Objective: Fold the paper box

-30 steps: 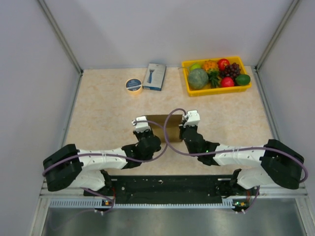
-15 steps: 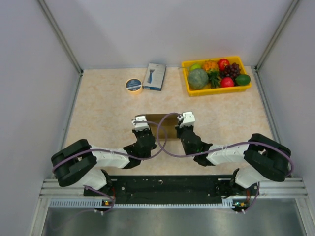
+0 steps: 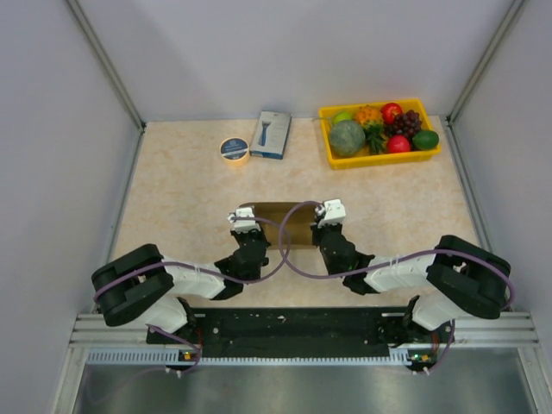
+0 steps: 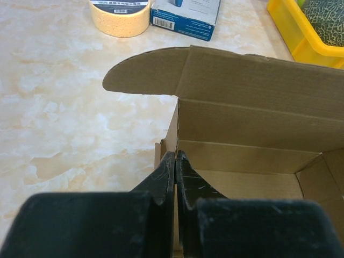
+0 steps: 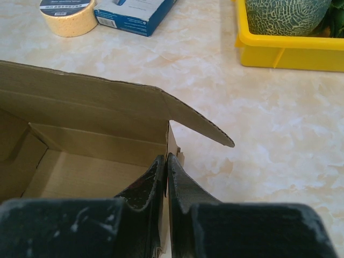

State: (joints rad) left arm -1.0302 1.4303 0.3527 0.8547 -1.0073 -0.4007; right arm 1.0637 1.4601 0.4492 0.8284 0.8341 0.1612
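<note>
Beige marbled tabletop (image 3: 172, 190), grey walls around. We list:
- brown die-cut cardboard paper box (image 3: 274, 212), partly erected with its top open, mid-table toward the near edge
- left gripper (image 4: 176, 156), pinching the box's left wall
- right gripper (image 5: 166, 158), pinching its right wall
- far edge: yellow plastic tray (image 3: 384, 160) of fruit at the right corner, blue-and-white carton (image 3: 272, 134), cream tape roll (image 3: 235, 149)

A tape roll (image 3: 234, 149) sits just beside a blue box (image 3: 271, 134), with a fruit-filled yellow tray (image 3: 384, 160) further right.

White-and-black arms (image 3: 185, 278) carry purple cables (image 3: 287, 240), and black tool fingers (image 4: 161, 185) look scuffed, perhaps scratched.
</note>
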